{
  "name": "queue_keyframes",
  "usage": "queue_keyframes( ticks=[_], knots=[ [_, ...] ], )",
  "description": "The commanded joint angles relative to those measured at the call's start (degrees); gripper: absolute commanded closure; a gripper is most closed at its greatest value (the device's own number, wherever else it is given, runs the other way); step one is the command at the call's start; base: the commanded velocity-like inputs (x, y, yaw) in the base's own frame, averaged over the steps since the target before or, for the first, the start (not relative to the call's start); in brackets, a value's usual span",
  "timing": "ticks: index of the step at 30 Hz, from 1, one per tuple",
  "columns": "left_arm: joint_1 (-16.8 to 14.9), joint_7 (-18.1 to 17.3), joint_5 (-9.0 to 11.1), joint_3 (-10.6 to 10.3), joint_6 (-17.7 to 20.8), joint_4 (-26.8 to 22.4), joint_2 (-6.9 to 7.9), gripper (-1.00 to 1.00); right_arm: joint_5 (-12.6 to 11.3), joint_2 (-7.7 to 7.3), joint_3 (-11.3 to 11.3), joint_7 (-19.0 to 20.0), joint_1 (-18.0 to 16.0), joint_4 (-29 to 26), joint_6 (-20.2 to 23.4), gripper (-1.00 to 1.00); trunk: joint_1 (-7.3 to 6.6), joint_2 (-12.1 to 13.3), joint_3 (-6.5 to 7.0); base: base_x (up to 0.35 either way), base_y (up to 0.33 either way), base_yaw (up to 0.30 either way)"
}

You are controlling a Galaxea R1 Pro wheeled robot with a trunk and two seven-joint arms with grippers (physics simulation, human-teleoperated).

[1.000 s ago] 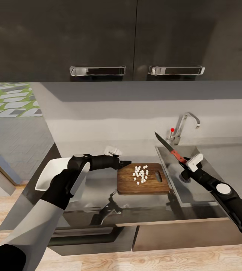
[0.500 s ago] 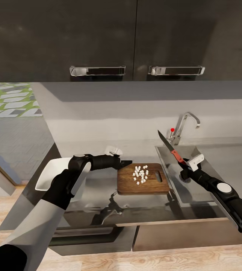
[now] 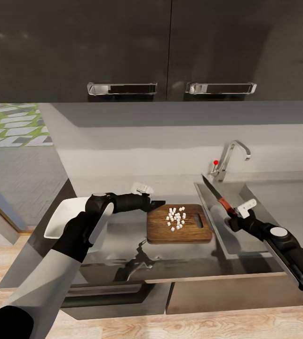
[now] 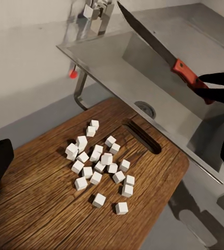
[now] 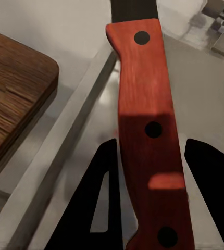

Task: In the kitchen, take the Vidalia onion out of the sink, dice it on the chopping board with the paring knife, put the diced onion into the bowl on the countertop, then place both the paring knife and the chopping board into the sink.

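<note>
Diced onion (image 3: 176, 219) on chopping board (image 3: 159, 230)

The right pincer (image 5: 148, 200) grips the paring knife (image 5: 146, 120) by its reddish handle, beside the chopping board (image 5: 10, 94).

Two dark grey upper cabinet doors (image 3: 123, 47) are seen across the top of the head view, each fitted with a horizontal chrome handle (image 3: 122, 88) near its lower edge. Below them a pale grey wall (image 3: 170, 141) is spread across the middle of the frame, shaded directly under the cabinets. At the upper left, a grey paved floor (image 3: 15, 174) and a green patch with pale stepping stones (image 3: 10, 123) are shown. Light wooden flooring (image 3: 170, 327) is laid along the bottom edge, and grey lower drawer fronts (image 3: 217, 294) are set above it.
</note>
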Motion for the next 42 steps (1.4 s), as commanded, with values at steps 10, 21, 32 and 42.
queue_keyframes(
  ticks=[10, 21, 32, 42],
  knots=[
    [-0.07, 0.01, 0.27, 0.00, 0.39, -0.05, -0.01, -1.00, -0.56, -0.13, -4.35, 0.03, -0.06, -0.06, 0.98, 1.00, 0.04, -0.12, -0.12, 0.000, -0.006, 0.000],
    [-0.06, 0.01, 0.27, 0.06, 0.41, -0.03, -0.01, -1.00, -0.58, -0.13, -5.66, 0.08, -0.06, -0.06, 0.96, 1.00, 0.04, -0.12, -0.12, 0.000, -0.199, 0.000],
    [-0.07, 0.01, 0.27, 0.01, 0.39, -0.05, 0.00, -1.00, -0.52, -0.13, -5.42, 0.08, -0.06, -0.05, 1.05, 1.00, 0.04, -0.12, -0.12, 0.049, -0.099, 0.000],
    [-0.06, 0.01, 0.27, 0.05, 0.39, -0.02, -0.01, -1.00, -0.32, 0.43, -5.50, -3.01, -0.06, 5.93, 6.72, 1.00, 0.04, -0.12, -0.12, 0.055, -0.136, 0.000]
  ],
)
